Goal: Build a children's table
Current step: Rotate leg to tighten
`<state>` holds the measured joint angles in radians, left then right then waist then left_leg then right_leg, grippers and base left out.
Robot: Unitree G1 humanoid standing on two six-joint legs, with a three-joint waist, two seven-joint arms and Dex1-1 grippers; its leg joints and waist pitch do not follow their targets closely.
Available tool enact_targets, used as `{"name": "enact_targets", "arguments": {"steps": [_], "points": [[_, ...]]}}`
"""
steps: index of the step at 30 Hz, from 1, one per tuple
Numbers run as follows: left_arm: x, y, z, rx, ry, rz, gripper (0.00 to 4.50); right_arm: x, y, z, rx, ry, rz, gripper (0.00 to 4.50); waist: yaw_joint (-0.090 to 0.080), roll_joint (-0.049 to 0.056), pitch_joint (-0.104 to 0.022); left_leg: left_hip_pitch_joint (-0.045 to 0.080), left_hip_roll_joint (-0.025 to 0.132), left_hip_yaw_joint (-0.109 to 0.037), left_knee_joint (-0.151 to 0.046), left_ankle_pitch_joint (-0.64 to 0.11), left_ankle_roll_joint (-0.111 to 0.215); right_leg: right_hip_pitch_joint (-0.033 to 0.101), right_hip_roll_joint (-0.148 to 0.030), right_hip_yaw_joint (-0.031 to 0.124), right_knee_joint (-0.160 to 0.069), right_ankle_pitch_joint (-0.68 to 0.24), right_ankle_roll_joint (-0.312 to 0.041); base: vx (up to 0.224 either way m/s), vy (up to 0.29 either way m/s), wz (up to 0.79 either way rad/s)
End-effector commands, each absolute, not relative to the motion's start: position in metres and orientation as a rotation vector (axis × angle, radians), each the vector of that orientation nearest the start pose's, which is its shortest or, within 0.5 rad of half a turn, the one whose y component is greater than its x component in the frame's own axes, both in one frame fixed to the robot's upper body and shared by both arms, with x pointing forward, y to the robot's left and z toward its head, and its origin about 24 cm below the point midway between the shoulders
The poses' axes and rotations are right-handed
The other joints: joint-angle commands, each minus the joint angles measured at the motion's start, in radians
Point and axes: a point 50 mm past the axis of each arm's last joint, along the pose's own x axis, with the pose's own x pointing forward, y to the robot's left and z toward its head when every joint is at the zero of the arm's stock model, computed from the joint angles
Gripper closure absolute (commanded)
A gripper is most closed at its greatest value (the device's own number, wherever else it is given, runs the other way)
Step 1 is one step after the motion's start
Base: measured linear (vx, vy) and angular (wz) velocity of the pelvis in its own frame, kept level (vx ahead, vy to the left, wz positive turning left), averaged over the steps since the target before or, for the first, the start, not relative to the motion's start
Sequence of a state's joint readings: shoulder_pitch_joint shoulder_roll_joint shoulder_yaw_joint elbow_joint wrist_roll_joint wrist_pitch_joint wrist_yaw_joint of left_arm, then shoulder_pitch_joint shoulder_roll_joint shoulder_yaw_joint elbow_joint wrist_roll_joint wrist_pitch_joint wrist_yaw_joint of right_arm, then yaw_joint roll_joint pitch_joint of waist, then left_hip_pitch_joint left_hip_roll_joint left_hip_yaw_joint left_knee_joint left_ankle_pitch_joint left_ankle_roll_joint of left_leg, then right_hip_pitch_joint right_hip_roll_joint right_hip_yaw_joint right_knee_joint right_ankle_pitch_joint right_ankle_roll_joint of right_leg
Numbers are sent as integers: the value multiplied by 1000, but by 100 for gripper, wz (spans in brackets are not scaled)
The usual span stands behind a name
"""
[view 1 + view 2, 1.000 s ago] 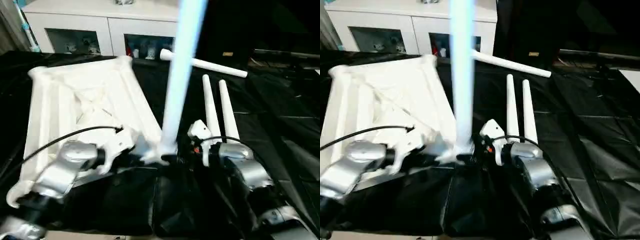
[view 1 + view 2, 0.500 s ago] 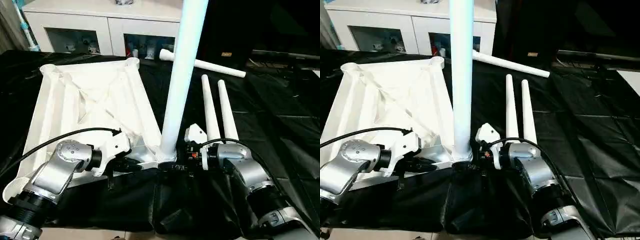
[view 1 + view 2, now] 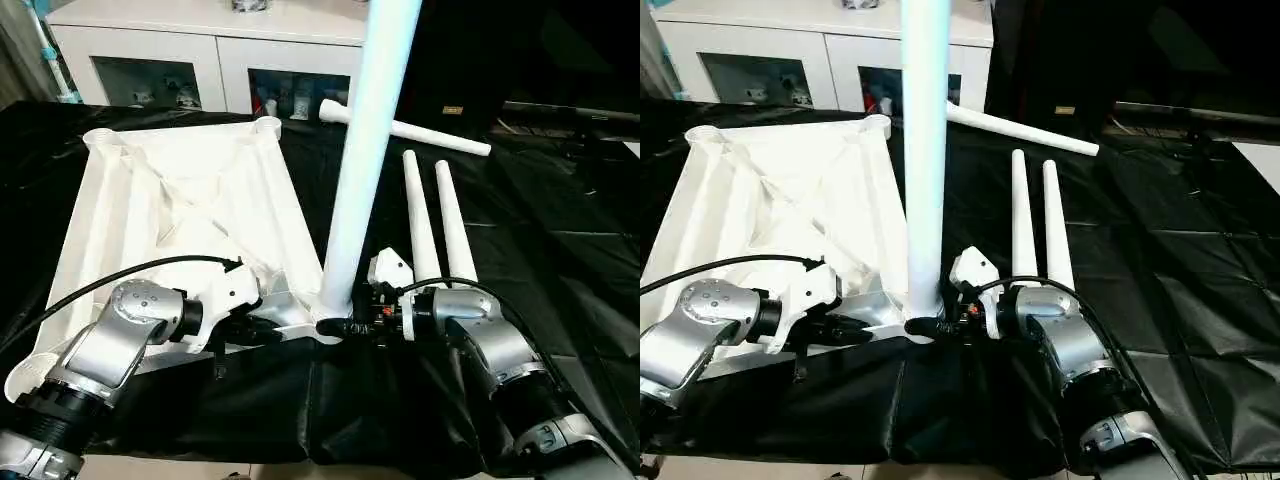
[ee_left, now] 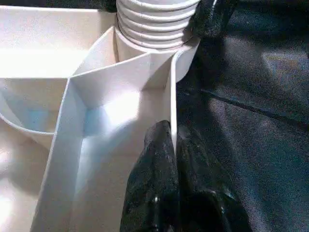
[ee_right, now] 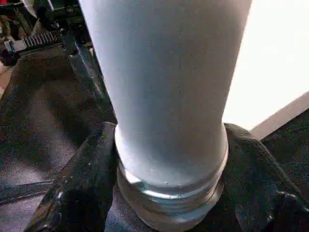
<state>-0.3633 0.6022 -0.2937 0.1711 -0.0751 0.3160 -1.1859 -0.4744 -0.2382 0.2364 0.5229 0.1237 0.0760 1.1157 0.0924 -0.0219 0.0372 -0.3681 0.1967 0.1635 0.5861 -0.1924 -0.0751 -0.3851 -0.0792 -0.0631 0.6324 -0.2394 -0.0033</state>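
Note:
The white tabletop (image 3: pixel 180 210) lies upside down on black cloth, ribs up. One white leg (image 3: pixel 365 150) stands upright in its near right corner socket. My left gripper (image 3: pixel 270 328) is shut on the tabletop's thin rim wall (image 4: pixel 171 96) just beside that socket, black fingers (image 4: pixel 154 193) pinching it from both sides. My right gripper (image 3: pixel 340 325) is shut on the upright leg (image 5: pixel 169 87), one finger (image 5: pixel 82 183) pressed against each side just above its threaded base.
Two more legs (image 3: pixel 420 215) (image 3: pixel 452 220) lie side by side on the cloth just right of the upright one. Another leg (image 3: pixel 410 128) lies crosswise behind them. A white cabinet (image 3: pixel 200 50) with glass doors stands at the back.
The right gripper's fingers have closed in on the base of the upright leg. The left gripper has kept its hold on the rim. The view has steadied.

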Motion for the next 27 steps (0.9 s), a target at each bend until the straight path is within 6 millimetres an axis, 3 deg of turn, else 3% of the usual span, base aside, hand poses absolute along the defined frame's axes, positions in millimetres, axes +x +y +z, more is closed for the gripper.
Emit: {"name": "enact_targets", "arguments": {"steps": [1, 7, 11, 12, 14, 17, 19, 20, 23, 27], "points": [[273, 171, 56, 438, 572, -1318, 450, 300, -101, 40, -133, 277, 1312, 176, 2, 10, -58, 12, 30, -1, -59, -31, 68, 54, -57, 44, -46, 200, -287, 0, 0, 0], [274, 169, 56, 426, 560, -1301, 450, 301, -99, 37, -116, 280, 1275, 178, 2, 12, -59, 12, 30, -2, -58, -30, 67, 54, -57, 43, -45, 199, -288, 0, 0, 0], [282, 160, 51, 349, 528, -1186, 450, 308, -92, 29, -67, 279, 1097, 178, -3, 14, -54, 13, 32, -1, -63, -76, 44, 50, -60, 46, -52, 140, -287, 0, 0, 0], [290, 151, 48, 289, 503, -1082, 450, 312, -86, 24, -29, 290, 985, 178, -6, 15, -51, 12, 32, -2, -66, -98, 22, 50, -61, 46, -53, 102, -283, 0, 0, 0], [294, 146, 45, 260, 492, -1025, 450, 314, -83, 21, -1, 299, 920, 179, -9, 11, -43, 12, 29, -2, -74, -179, -16, 51, -62, 50, -69, -69, -247, -28, -5, -3], [303, 133, 38, 194, 491, -868, 450, 318, -74, 11, 78, 346, 717, 180, -8, 10, -37, 19, 28, -4, -81, -241, -38, 44, -66, 58, -85, -242, -193, -18, -3, -2], [305, 130, 36, 175, 497, -832, 450, 319, -72, 9, 86, 361, 674, 180, -5, 12, -40, 21, 29, -3, -81, -233, -36, 40, -64, 60, -88, -244, -177, 0, 0, 0], [310, 120, 31, 153, 511, -726, 450, 321, -67, 1, 110, 405, 545, 180, -6, 10, -43, 19, 30, -2, -80, -207, -36, 39, -61, 62, -84, -193, -179, 0, 0, 0], [315, 109, 29, 114, 508, -623, 450, 323, -61, -3, 151, 428, 434, 180, -6, 9, -44, 15, 25, 0, -78, -184, -27, 39, -58, 60, -82, -143, -175, 0, 0, 0], [312, 100, 23, 144, 545, -634, 450, 325, -48, 1, 134, 408, 450, 180, -1, 4, -47, 14, 23, 0, -77, -174, 0, 40, -57, 60, -83, -122, -158, 0, 0, 0]]}}
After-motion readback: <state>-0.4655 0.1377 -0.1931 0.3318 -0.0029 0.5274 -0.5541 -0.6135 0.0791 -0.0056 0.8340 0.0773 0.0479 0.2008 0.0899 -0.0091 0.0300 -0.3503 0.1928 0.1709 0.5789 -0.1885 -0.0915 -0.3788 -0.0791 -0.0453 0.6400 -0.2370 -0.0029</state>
